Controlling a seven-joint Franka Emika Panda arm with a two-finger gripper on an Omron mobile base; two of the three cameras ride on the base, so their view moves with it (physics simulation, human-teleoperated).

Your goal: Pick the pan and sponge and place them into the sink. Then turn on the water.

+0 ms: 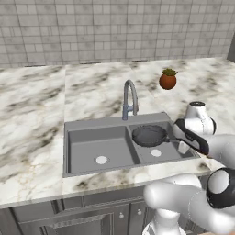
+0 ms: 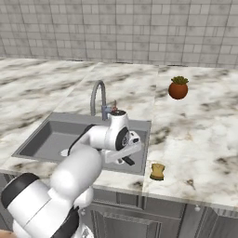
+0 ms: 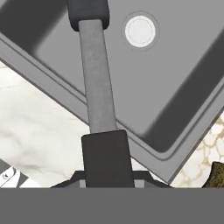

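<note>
Held in the air over the right basin of the sink [image 1: 75, 153], the pan [image 1: 149, 135] was toward the far side, above that basin's pale drain [image 1: 156, 153]. Its straight handle [image 3: 97, 78] ran back to the gripper [image 3: 107, 175], which was clenched tight around the handle's dark end, over the sink's near right edge. Out on the marble counter [image 2: 200, 135], the yellow sponge [image 2: 157, 171] sat just right of the sink's near corner. Behind the basins rose the arched faucet [image 1: 130, 98], and a red-orange plant pot [image 1: 168, 80] stood farther back on the right.
</note>
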